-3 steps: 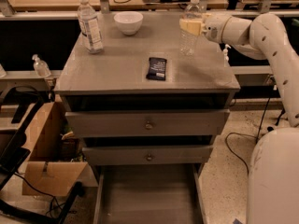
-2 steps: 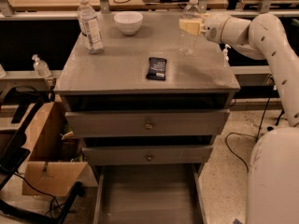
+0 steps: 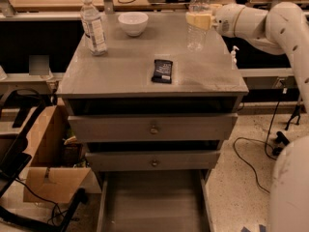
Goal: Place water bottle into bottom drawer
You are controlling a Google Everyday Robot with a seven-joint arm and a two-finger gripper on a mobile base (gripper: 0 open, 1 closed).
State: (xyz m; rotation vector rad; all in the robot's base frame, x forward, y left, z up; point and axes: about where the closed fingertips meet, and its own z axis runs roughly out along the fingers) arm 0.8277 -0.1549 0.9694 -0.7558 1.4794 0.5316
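The water bottle (image 3: 197, 33) is slim, clear and ribbed with a white cap, at the back right of the grey cabinet's top (image 3: 125, 76). My gripper (image 3: 199, 20) comes in from the right, and its pale fingers (image 3: 195, 19) are closed around the bottle's upper body. The bottle is upright, with its base at or just above the top. The bottom drawer (image 3: 153, 202) is pulled open at the cabinet's foot, a plain grey tray with nothing in it.
A stouter bottle with a large white label (image 3: 93, 25) stands at the back left, a white bowl (image 3: 133, 23) beside it. A black packet (image 3: 163, 70) lies mid-top. The two upper drawers (image 3: 153, 128) are slightly ajar. A cardboard box (image 3: 46, 163) and cables are on the left floor.
My gripper and the water bottle in it have risen slightly. Everything else is as before.
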